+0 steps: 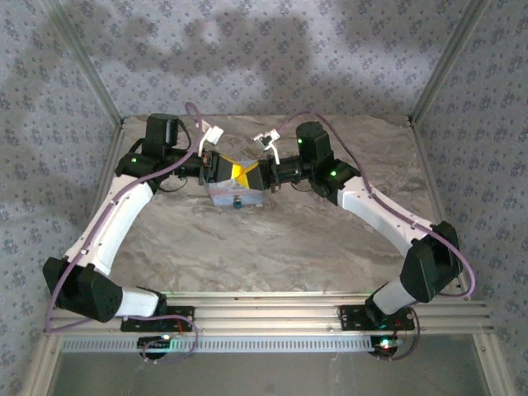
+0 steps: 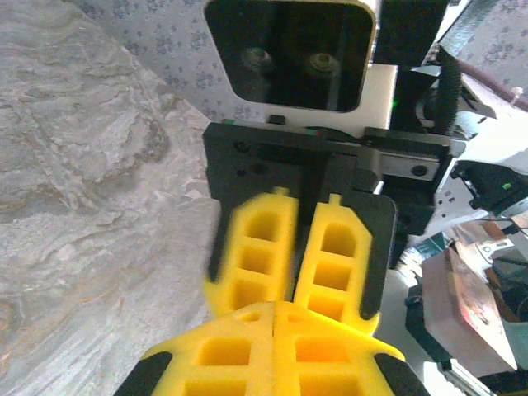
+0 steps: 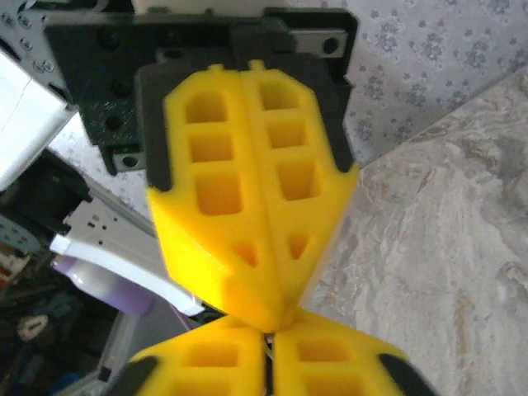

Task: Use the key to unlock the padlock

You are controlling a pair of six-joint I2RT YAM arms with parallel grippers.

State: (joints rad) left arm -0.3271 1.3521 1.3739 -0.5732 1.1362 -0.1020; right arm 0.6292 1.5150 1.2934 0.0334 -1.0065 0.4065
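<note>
My two grippers meet tip to tip above the middle of the table. The left gripper (image 1: 239, 172) (image 2: 275, 307) has its yellow jaws pressed together. The right gripper (image 1: 252, 174) (image 3: 268, 334) is shut too, with a thin pale sliver in the slit between its tips; I cannot tell whether that is the key. Each wrist view looks straight at the other gripper's fingers (image 2: 330, 247) (image 3: 223, 190). Just below the grippers, the padlock (image 1: 238, 203) is a tiny dark teal spot at the front edge of a pale blue tin (image 1: 224, 195).
The marble-patterned table top (image 1: 272, 247) spreads toward the arm bases. Patterned walls with metal corner posts (image 1: 99, 91) close in the back and sides. White cable connectors (image 1: 213, 132) stick up behind both wrists.
</note>
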